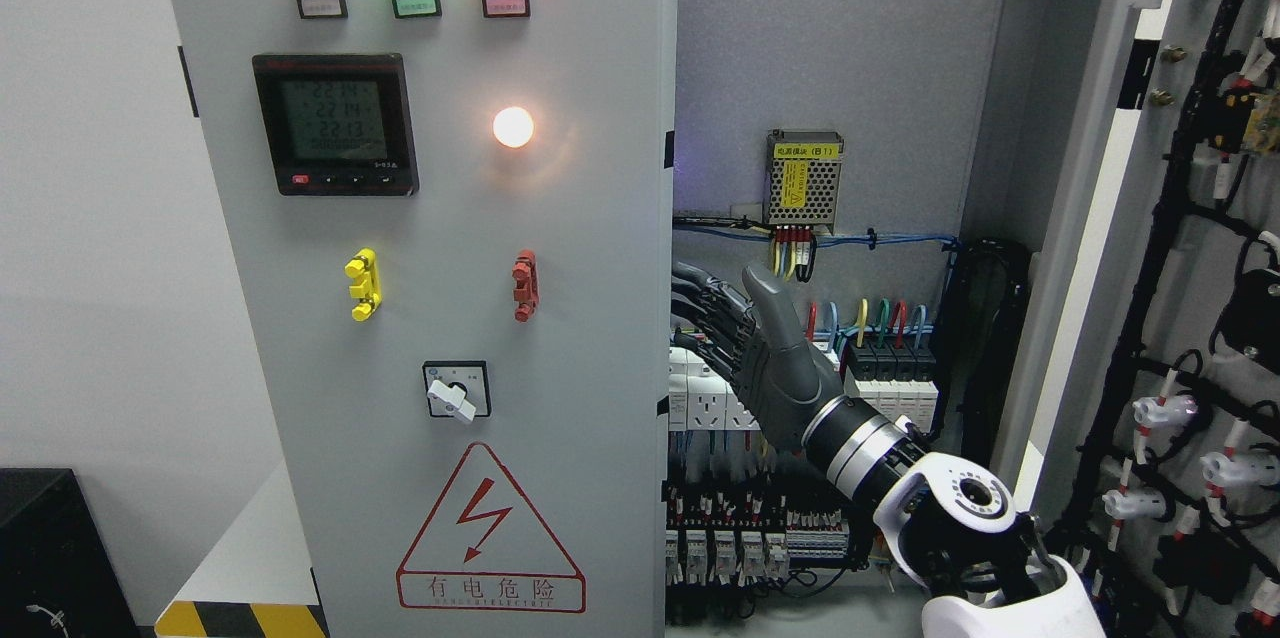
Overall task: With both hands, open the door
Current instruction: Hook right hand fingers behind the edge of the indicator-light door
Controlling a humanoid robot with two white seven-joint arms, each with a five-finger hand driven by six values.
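The cabinet's left door is grey and stands shut or nearly shut. It carries four lit lamps, a meter, a rotary switch and a red warning triangle. The right door is swung wide open at the right, its inner side with wiring facing me. My right hand comes in from the lower right and is inside the cabinet opening. Its dark fingers stretch left to the left door's free edge, with the thumb pointing up. The fingertips are at or just behind that edge. It holds nothing. My left arm is out of view.
Inside the cabinet are a power supply module, coloured wires, breakers and terminal rows, close behind my hand. A black box stands at the lower left, and a yellow-black striped edge is below the door.
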